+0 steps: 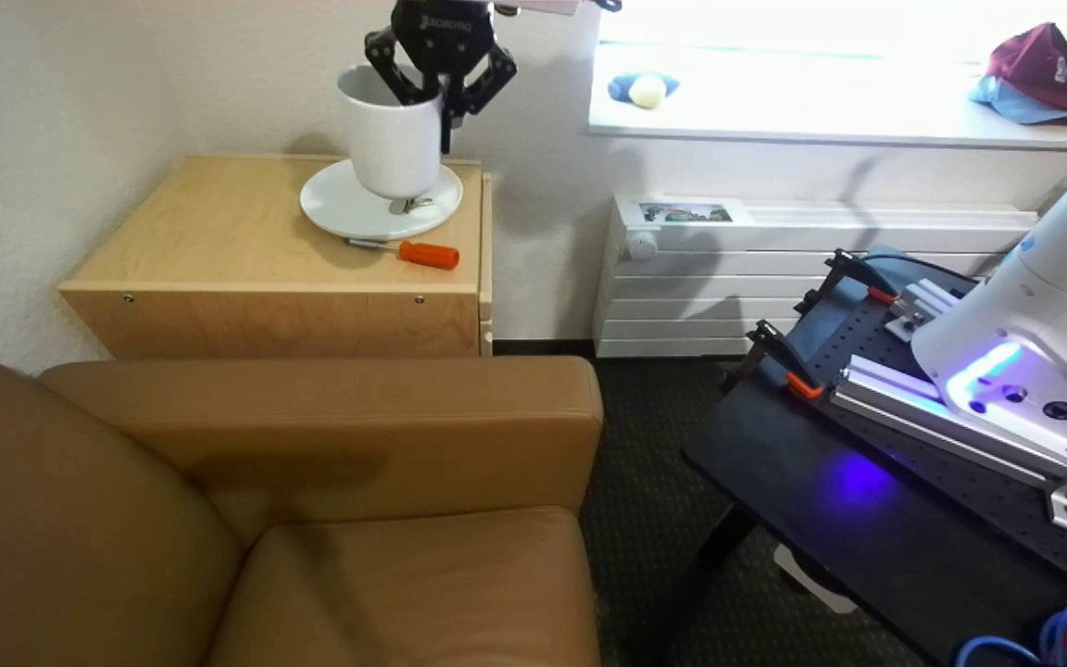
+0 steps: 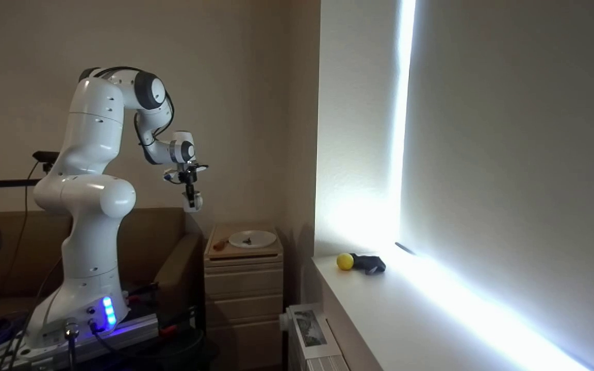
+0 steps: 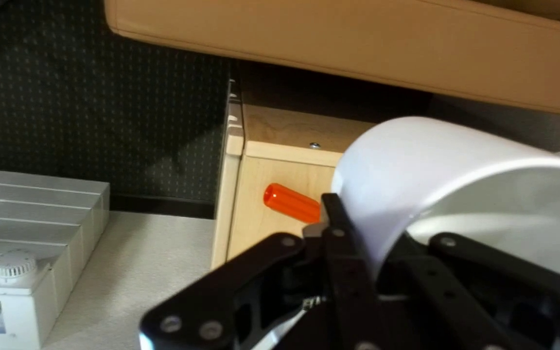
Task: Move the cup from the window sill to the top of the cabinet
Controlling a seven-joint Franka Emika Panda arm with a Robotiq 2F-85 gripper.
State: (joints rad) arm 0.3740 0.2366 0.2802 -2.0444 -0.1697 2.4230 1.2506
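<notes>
We find the cup [image 1: 393, 153] up in the air, gripped by its wall, mouth upward and close to upright; whether it leans a little, we cannot tell. It is plain white, a smooth cylinder with a rounded foot, and in the wrist view we look into its pale inside. In an exterior view we see it hanging higher than the cabinet [image 2: 256, 260] and apart from it. The cabinet stands level, a low box of light tan wood with a flat top and a front divided by level seams. We see the window sill [image 1: 774, 106] well apart from both, a long, flat, white ledge, brightly lit.
</notes>
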